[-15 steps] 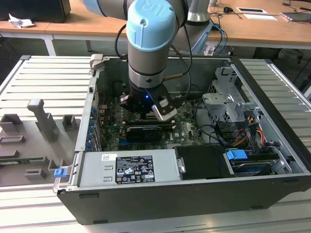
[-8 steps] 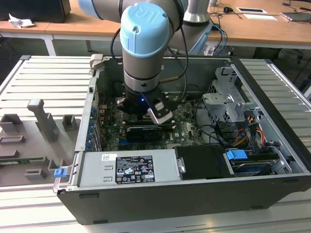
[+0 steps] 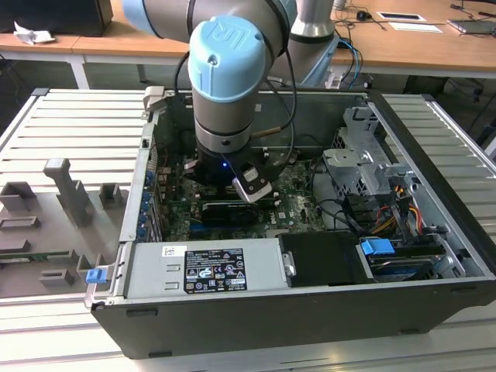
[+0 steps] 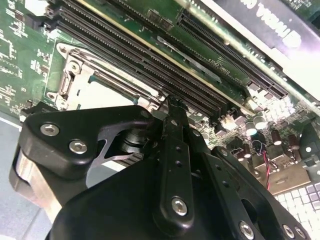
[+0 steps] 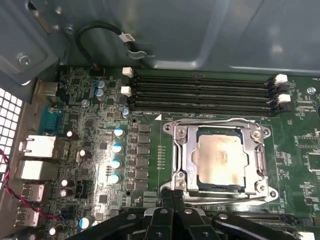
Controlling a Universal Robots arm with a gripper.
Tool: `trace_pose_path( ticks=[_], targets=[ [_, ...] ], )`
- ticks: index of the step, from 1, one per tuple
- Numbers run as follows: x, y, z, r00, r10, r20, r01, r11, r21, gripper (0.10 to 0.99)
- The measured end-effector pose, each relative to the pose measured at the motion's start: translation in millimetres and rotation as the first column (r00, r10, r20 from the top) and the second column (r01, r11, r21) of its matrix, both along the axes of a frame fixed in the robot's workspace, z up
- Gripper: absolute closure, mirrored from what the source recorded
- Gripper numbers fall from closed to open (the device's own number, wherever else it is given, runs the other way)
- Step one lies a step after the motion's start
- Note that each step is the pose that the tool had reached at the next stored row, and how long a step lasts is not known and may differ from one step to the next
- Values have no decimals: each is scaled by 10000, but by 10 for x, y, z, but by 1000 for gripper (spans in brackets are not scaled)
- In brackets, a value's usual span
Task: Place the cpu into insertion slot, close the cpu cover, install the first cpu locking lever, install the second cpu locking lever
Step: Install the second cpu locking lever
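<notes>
Cpu (image 5: 221, 161) sitting under cover (image 5: 182, 159) — gripper (image 5: 172, 194), fingers pressed together, hovering at the socket edge; a slip risks scraping the board (image 5: 95, 165).

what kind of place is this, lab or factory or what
Most likely a robotics lab or workshop. An opened computer case lies on a slotted metal table, grey fixture blocks sit beside it, and wooden desks stand behind, while the gripper works near the cpu.
</notes>
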State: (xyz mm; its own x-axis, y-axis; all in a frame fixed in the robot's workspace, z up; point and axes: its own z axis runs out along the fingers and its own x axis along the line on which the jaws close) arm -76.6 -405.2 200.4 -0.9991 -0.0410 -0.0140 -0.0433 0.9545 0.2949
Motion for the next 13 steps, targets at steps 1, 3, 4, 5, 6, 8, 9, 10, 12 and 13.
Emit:
trace_pose_path(
  ticks=[1,3,4,5,6,8,9,10,12,13],
  targets=[
    [-2,0,-10,10000,4,2,-4,10000,29,980],
    [-4,-1,-26,10000,14,2,-14,10000,95,980],
    [-3,0,-41,10000,20,4,-20,9998,195,980],
    [-3,0,-49,10000,24,5,-24,9996,267,980],
    [-4,2,-55,10000,26,5,-26,9995,324,980],
    [-8,6,-70,10000,30,4,-31,9992,406,980],
    [-8,6,-70,10000,31,5,-31,9992,408,980],
    [-9,6,-48,10000,30,6,-30,9991,411,980],
    [-9,6,6,10000,29,6,-29,9992,410,980],
    [-9,7,40,10000,30,6,-31,9992,410,980]
  ],
)
